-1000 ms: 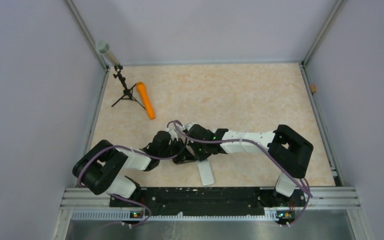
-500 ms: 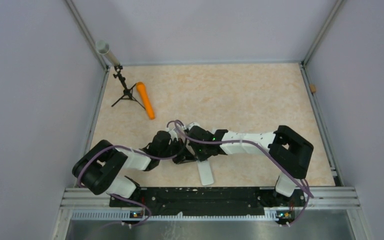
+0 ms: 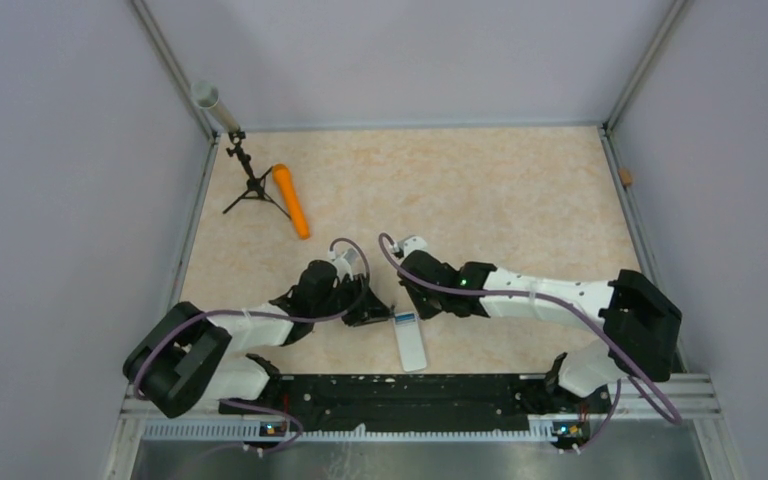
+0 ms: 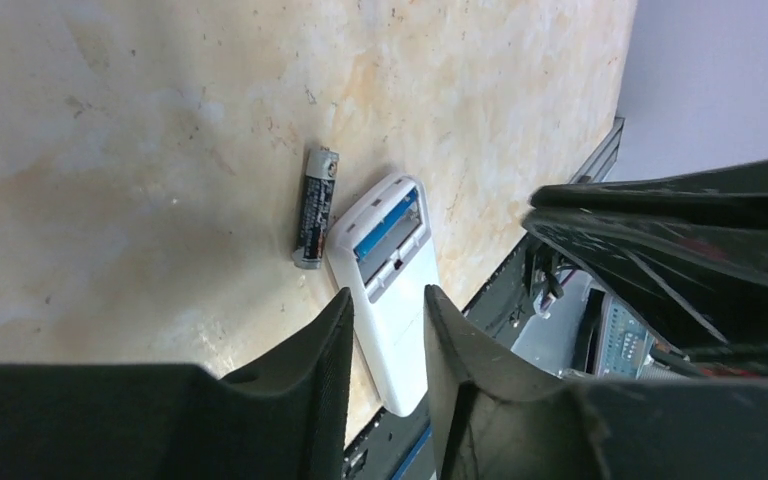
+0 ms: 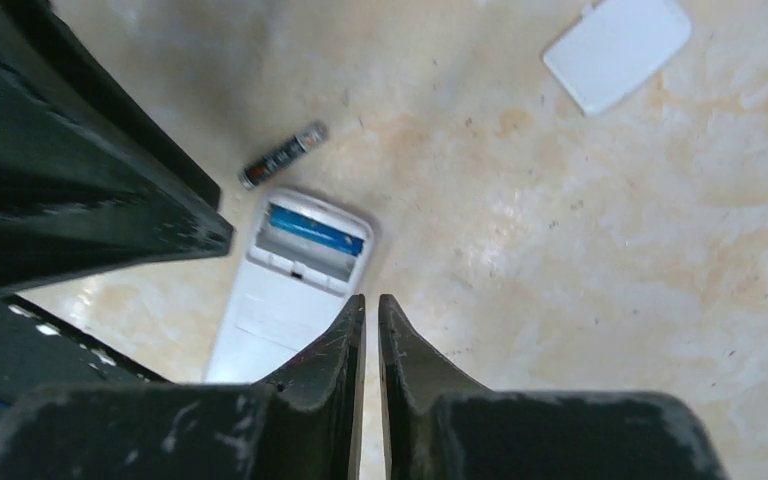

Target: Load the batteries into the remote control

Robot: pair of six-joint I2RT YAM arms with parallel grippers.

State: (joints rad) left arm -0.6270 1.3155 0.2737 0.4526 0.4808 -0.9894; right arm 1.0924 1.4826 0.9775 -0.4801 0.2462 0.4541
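remote control (image 4: 388,290) lay back-up near the table's (image 3: 500,190) front edge, blue battery (image 5: 315,230) seated in its open recess, dark battery (image 4: 316,207) loose just beside it. left gripper (image 4: 385,340) hovered above, jaws parted, empty. right gripper (image 5: 371,340) hung nearly pressed together, holding nothing. battery cover (image 5: 616,52) lay apart.

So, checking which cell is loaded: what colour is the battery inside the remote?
Blue battery, clearest in the right wrist view.
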